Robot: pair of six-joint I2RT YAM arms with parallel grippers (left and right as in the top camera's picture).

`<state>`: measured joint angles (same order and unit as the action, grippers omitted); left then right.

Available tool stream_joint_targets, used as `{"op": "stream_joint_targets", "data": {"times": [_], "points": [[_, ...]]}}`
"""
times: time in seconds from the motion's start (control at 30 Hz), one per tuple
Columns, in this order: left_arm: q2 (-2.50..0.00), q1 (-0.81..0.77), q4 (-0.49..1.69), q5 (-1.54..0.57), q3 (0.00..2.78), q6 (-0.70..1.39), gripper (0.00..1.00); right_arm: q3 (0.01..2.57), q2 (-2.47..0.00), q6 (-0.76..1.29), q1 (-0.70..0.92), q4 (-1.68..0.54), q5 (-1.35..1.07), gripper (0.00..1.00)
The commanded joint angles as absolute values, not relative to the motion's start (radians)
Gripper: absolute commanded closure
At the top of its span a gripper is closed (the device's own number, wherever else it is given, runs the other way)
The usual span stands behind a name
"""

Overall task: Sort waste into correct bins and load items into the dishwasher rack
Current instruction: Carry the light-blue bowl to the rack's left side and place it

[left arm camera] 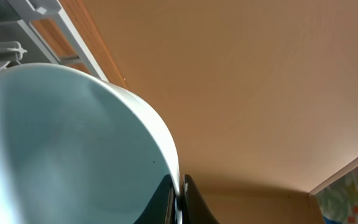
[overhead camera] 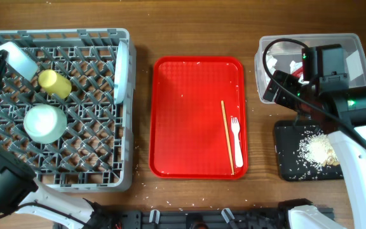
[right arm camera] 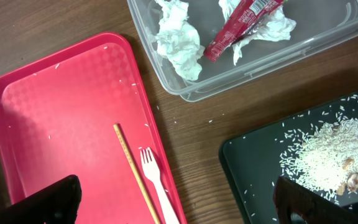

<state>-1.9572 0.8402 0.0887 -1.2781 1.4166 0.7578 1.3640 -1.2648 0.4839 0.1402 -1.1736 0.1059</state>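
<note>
My left gripper (left arm camera: pixel 180 199) is shut on the rim of a pale green-blue bowl (left arm camera: pixel 61 149), held tilted over the far left corner of the grey dishwasher rack (overhead camera: pixel 122 172); the bowl also shows in the overhead view (overhead camera: pixel 18 58). In the rack stand a yellow cup (overhead camera: pixel 54 83), a second pale bowl (overhead camera: pixel 43 123) and the plate (overhead camera: pixel 121 70) on edge at its right side. My right gripper (right arm camera: pixel 176 190) is open and empty, above the table between the red tray and the black tray (right arm camera: pixel 253 168). The white fork (right arm camera: pixel 157 186) and the chopstick (right arm camera: pixel 132 171) lie on the red tray.
The red tray (overhead camera: pixel 189 114) sits mid-table with rice grains on it. The clear tub (right arm camera: pixel 185 93) at the far right holds tissue (right arm camera: pixel 179 40) and the red sachet (right arm camera: pixel 241 25). The black tray holds a rice pile (right arm camera: pixel 328 152). Loose grains lie on the wood.
</note>
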Motion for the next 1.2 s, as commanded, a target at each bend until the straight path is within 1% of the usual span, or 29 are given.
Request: {"op": "stream_joint_targets", "data": {"times": [0.0, 0.07, 0.33, 0.37, 0.6, 0.67, 0.7, 0.73, 0.77, 0.87, 0.9, 0.93, 0.97, 1.0, 1.07, 1.17], "points": [[-2.003, 0.847, 0.085, -1.320, 1.425, 0.702, 0.96, 1.370, -1.261, 0.472, 0.139, -1.174, 0.119, 0.00], [-2.018, 0.847, 0.084, -1.320, 1.425, 0.657, 0.96, 1.370, -1.261, 0.472, 0.139, -1.174, 0.119, 0.00], [-2.059, 0.863, 0.078, -1.316, 1.425, 0.637, 0.95, 1.370, -1.261, 0.472, 0.139, -1.174, 0.119, 0.00], [-2.059, 0.875, 0.078, -1.316, 1.425, 0.637, 0.80, 1.370, -1.261, 0.472, 0.139, -1.174, 0.119, 0.00], [-2.059, 1.008, 0.079, -1.317, 1.425, 0.662, 0.77, 1.370, -1.261, 0.472, 0.139, -1.174, 0.119, 0.00], [-2.059, 1.055, 0.092, -1.322, 1.425, 0.662, 0.71, 1.370, -1.261, 0.472, 0.139, -1.174, 0.119, 0.00], [-2.059, 1.077, 0.103, -1.322, 1.425, 0.662, 0.70, 1.370, -1.261, 0.472, 0.139, -1.174, 0.119, 0.00], [-2.059, 1.100, 0.126, -1.320, 1.425, 0.662, 0.62, 1.370, -1.261, 0.472, 0.139, -1.174, 0.119, 0.00], [-2.059, 1.110, 0.136, -1.320, 1.425, 0.662, 0.50, 1.370, -1.261, 0.471, 0.139, -1.174, 0.119, 0.00], [-2.059, 1.135, 0.169, -1.321, 1.425, 0.661, 0.52, 1.370, -1.261, 0.472, 0.139, -1.174, 0.119, 0.00], [-2.059, 1.134, 0.181, -1.325, 1.425, 0.662, 0.63, 1.370, -1.261, 0.472, 0.139, -1.174, 0.119, 0.00], [-2.057, 1.132, 0.181, -1.345, 1.425, 0.662, 0.82, 1.370, -1.261, 0.471, 0.139, -1.174, 0.119, 0.00], [-2.054, 1.128, 0.181, -1.347, 1.425, 0.662, 0.85, 1.370, -1.261, 0.471, 0.139, -1.174, 0.119, 0.00], [-2.049, 1.117, 0.180, -1.346, 1.425, 0.662, 0.88, 1.370, -1.261, 0.472, 0.139, -1.174, 0.119, 0.00], [-2.038, 1.083, 0.179, -1.345, 1.425, 0.657, 0.96, 1.370, -1.261, 0.472, 0.139, -1.174, 0.119, 0.00], [-2.036, 1.000, 0.178, -1.308, 1.425, 0.601, 0.96, 1.370, -1.261, 0.472, 0.139, -1.174, 0.119, 0.00]]}}
